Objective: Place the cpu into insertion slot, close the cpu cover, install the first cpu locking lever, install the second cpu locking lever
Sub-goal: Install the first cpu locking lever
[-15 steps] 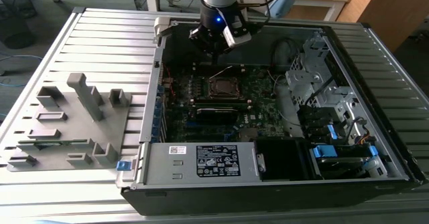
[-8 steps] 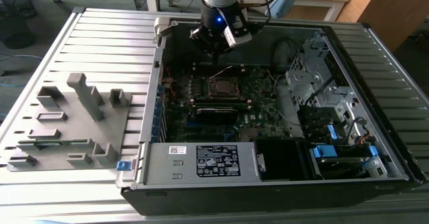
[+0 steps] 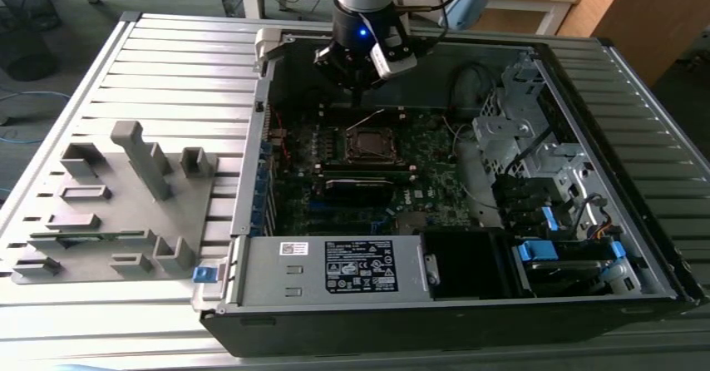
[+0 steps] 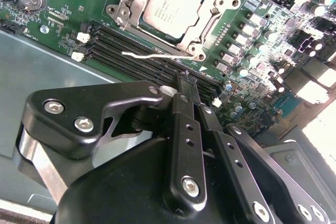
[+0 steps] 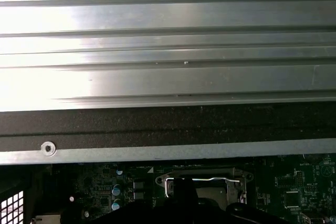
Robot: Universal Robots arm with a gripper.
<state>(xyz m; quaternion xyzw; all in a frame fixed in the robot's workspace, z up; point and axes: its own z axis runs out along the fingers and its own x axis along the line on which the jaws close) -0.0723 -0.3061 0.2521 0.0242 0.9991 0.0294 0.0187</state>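
On the exterior view's left, a grey moulded fixture tray [image 3: 111, 213] with upright blocks lies near the left edge of the ribbed silver metal tabletop [image 3: 166, 63]. Beside it, toward the exterior view's right, sits an open black computer case [image 3: 444, 325] with a silver power supply box [image 3: 332, 267] bearing a white label against its near wall. Inside lies the green circuit board [image 3: 427, 150].

The small flat square silver-grey cpu [image 4: 172, 3] sits in the insertion slot [image 4: 118, 13], a small square silver-rimmed socket on that board. The thin square silver cpu cover [image 4: 207, 22] lies flat around the chip, its window showing the metal face. A thin silver wire lever [image 4: 149, 54] stands raised at an angle from the socket's corner on the side that faces the long black memory slots [image 4: 142, 45], its free end up in front of them.

The black hand [image 3: 357, 96] hangs above the board near the socket, on the side toward the case's far wall. Its fingers are pressed together with nothing between them. In the second wrist view its tip [image 4: 186, 80] shows in front of the memory slots.

Farther to the exterior view's right, a silver metal drive cage [image 3: 521, 130] occupies the case's end.
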